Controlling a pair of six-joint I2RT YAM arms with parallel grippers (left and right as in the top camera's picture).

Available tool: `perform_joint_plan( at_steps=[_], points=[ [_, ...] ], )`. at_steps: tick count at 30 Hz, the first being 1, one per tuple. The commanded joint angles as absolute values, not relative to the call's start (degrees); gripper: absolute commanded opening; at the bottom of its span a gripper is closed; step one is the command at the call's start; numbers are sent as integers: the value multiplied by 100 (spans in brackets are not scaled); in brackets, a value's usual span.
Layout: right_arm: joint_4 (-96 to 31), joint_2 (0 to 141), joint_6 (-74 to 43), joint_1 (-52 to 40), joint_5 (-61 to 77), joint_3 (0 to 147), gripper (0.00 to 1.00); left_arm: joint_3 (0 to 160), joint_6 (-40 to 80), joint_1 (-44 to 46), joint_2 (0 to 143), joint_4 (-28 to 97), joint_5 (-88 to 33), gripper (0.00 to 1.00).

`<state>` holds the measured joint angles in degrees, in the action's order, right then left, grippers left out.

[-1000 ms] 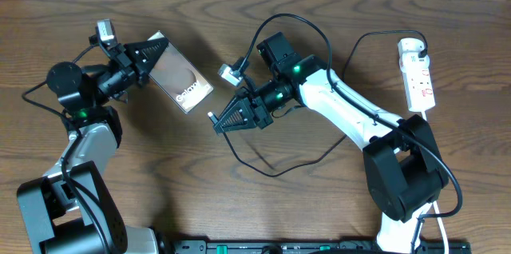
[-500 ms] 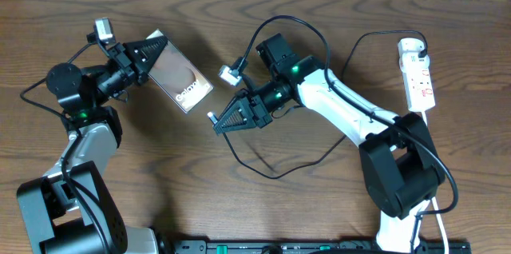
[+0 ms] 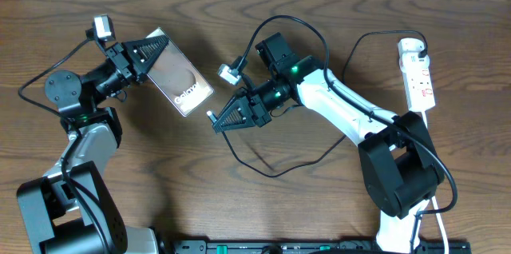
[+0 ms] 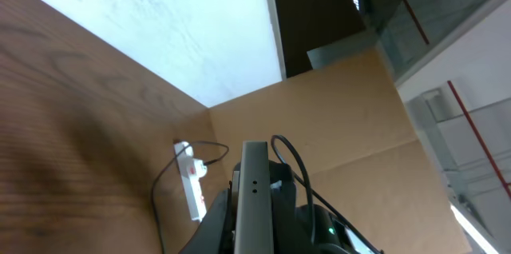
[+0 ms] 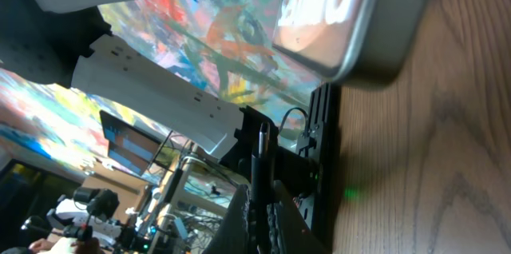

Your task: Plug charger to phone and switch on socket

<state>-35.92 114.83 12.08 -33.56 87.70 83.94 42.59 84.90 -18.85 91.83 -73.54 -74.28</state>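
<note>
charger (image 3: 267, 170) slack loops on table (image 3: 200, 206) under right arm; socket (image 3: 417, 74) well apart, by the far right edge. phone (image 3: 182, 85): glossy brown, white-lettered end facing right gripper (image 3: 221, 120). left gripper (image 3: 150, 49) clamped on phone's other end. right gripper clamped on charger tip, near phone, not touching; bare wood between.
</note>
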Motion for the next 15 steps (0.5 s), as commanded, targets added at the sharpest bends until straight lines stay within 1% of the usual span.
perform_joint_plan(
  at_steps=[1, 9, 15],
  points=[
    [-3540, 11546, 1179, -3387, 8947, 8451, 1, 4372, 8838, -1868, 9096, -7448, -7509, 7],
    [-3476, 11546, 1151, -3380, 8947, 8451, 2, 4372, 8836, -1673, 9096, -7450, -7491, 7],
    [-3234, 11546, 891, -3385, 8947, 8453, 1, 4372, 8713, -1614, 9096, -7448, -7476, 7]
  ],
)
